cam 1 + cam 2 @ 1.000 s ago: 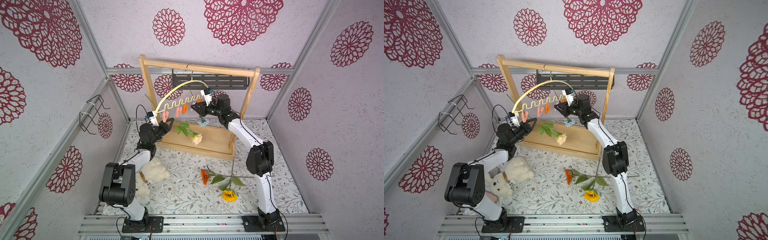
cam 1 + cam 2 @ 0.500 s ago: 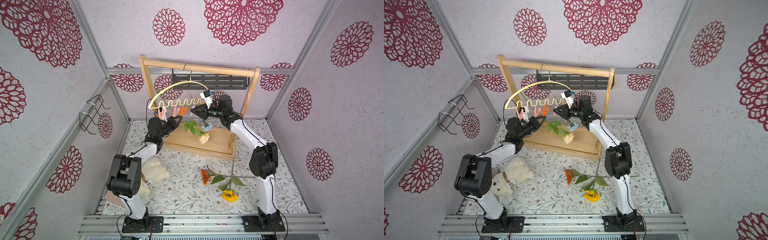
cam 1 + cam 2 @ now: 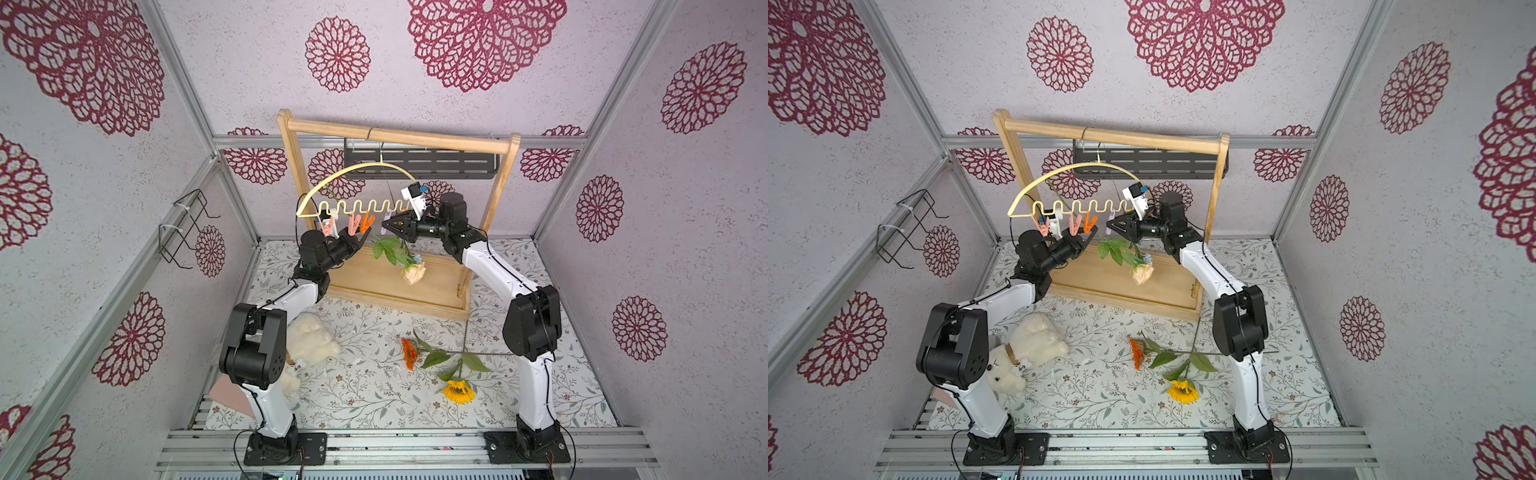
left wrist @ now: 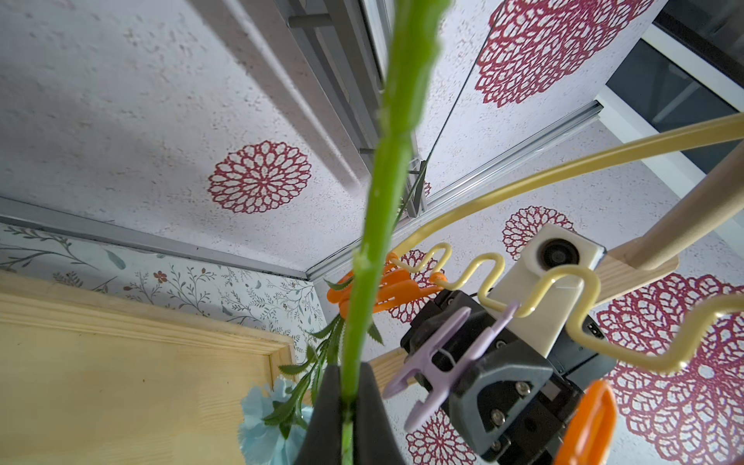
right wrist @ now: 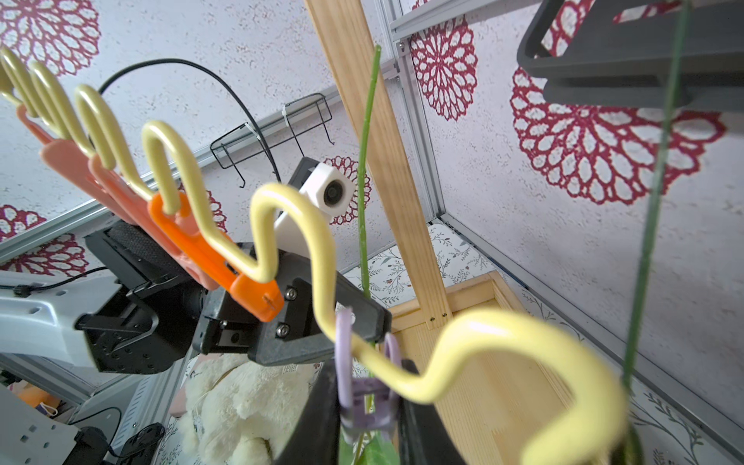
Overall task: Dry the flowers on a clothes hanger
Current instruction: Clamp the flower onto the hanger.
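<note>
We see the left gripper [image 4: 349, 388] pinching the long green stem of a peach rose [image 3: 413, 272], which hangs head down beneath the thin pale-yellow arched hanger [image 5: 483, 324] hooked on the wooden rack [image 3: 399, 135]. The right gripper [image 5: 368, 402] squeezes a lilac plastic clothespin [image 4: 447, 354] on the hanger's wavy bar. An orange gerbera [image 3: 408, 353] and a yellow sunflower [image 3: 458, 391] lie on the floral mat [image 3: 374, 411].

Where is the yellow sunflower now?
In both top views the yellow sunflower lies on the floral mat, near the right arm's base, beside the orange gerbera.

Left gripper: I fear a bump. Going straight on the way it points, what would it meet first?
Probably the lilac clothespin held in the right gripper, close ahead, though depth is unclear.
</note>
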